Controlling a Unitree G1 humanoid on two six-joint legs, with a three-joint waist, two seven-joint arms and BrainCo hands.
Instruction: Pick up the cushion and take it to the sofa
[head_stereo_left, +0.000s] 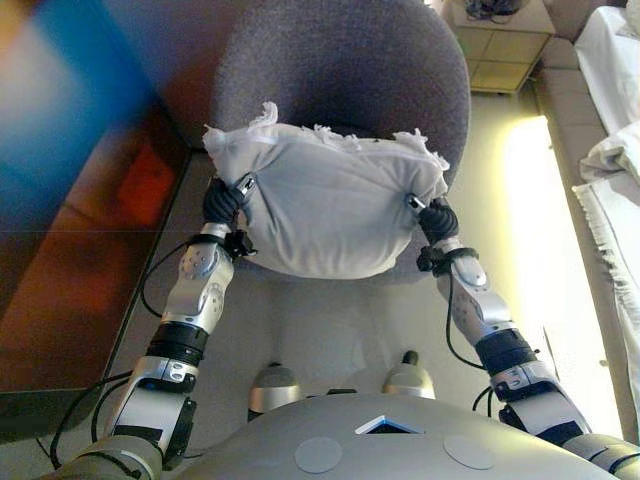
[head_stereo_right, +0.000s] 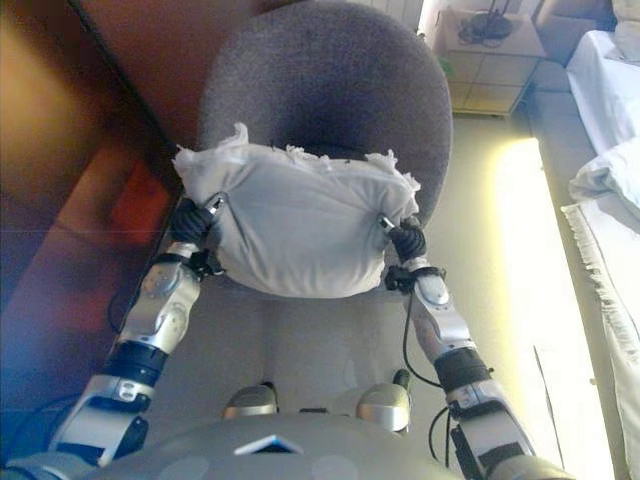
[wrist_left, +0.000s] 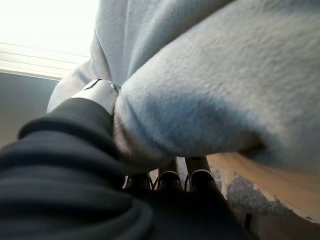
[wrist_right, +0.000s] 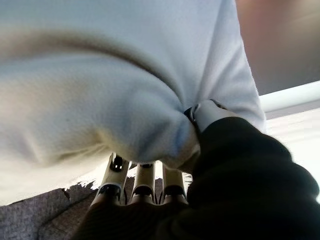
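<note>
A light grey cushion (head_stereo_left: 325, 200) with frayed corners is held between my two hands over the seat of a round grey chair (head_stereo_left: 340, 70). My left hand (head_stereo_left: 228, 200) grips its left side and my right hand (head_stereo_left: 432, 215) its right side. In the left wrist view the fingers (wrist_left: 170, 177) lie under the cushion (wrist_left: 225, 75) and the thumb (wrist_left: 100, 92) presses into its side. The right wrist view shows the same: fingers (wrist_right: 142, 180) beneath the cushion (wrist_right: 100, 75), thumb (wrist_right: 207, 112) dug into the fabric.
A dark reddish-brown table or cabinet (head_stereo_left: 80, 280) runs along the left. White-covered furniture (head_stereo_left: 610, 150) stands along the right, past a bright strip of floor. A small beige side table (head_stereo_left: 500, 40) stands at the back right.
</note>
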